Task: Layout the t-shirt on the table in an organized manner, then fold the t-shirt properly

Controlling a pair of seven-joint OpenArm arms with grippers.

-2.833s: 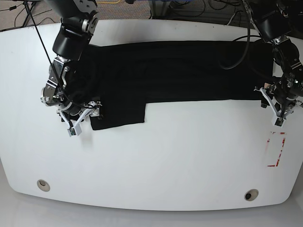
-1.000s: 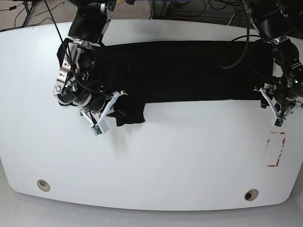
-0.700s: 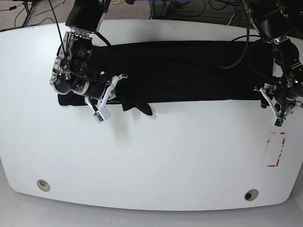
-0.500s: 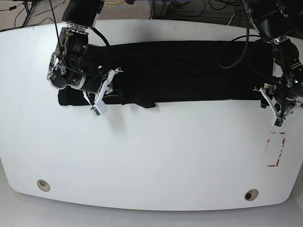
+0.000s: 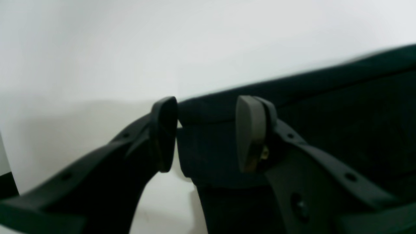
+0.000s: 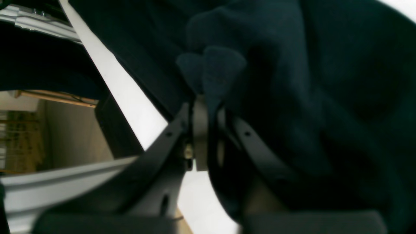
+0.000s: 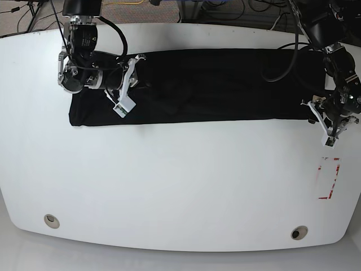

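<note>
The black t-shirt (image 7: 214, 84) lies as a long straight band across the far half of the white table (image 7: 180, 186). My right gripper (image 7: 128, 82) is held well above the shirt's left end. In the right wrist view this gripper (image 6: 209, 107) is shut on a fold of the t-shirt (image 6: 325, 81), and a tuft of cloth pokes out past its fingertips. My left gripper (image 7: 321, 121) sits at the shirt's right front corner. In the left wrist view it (image 5: 204, 130) stands open, with the edge of the t-shirt (image 5: 325, 107) lying below its pads (image 5: 250, 133), unpinched.
A red tape rectangle (image 7: 329, 178) marks the table near the right edge, just in front of my left gripper. Two round metal grommets (image 7: 51, 220) (image 7: 299, 232) sit near the front edge. Cables (image 7: 282, 51) hang over the back right of the shirt.
My right gripper has carried the sleeve flap from the front left up and back onto the shirt body, so the front edge now runs straight. The left gripper has shifted slightly back.
</note>
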